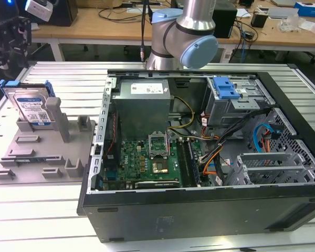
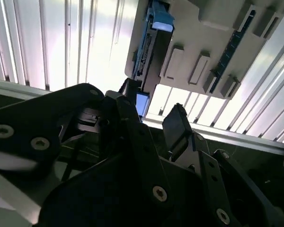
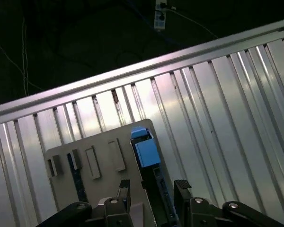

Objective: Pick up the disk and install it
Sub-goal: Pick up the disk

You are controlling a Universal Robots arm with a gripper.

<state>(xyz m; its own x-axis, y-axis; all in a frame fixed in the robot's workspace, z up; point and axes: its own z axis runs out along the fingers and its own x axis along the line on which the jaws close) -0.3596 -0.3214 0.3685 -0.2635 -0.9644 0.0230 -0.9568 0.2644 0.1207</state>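
- My pincer [image 3: 153,185] stands wide, its fingers [image 3: 182,189] well apart and holding nothing.
- The disk [image 1: 34,107] stands upright on its edge in a slot at the far corner of the grey holder [image 1: 42,157]. Its blue-and-white label faces the exterior camera.
- The holder lies flat on the slatted bench [image 1: 42,210], near the bench's edge on the exterior view's left.
- In the first wrist view the disk's blue rail lines up with the gap between my fingers, beyond their tips and untouched.
- The open computer case [image 1: 199,220] covers the bench's middle and the exterior view's right, just beside the holder.
- A blue latch [image 1: 226,88] sits on the grey drive bay inside the case.
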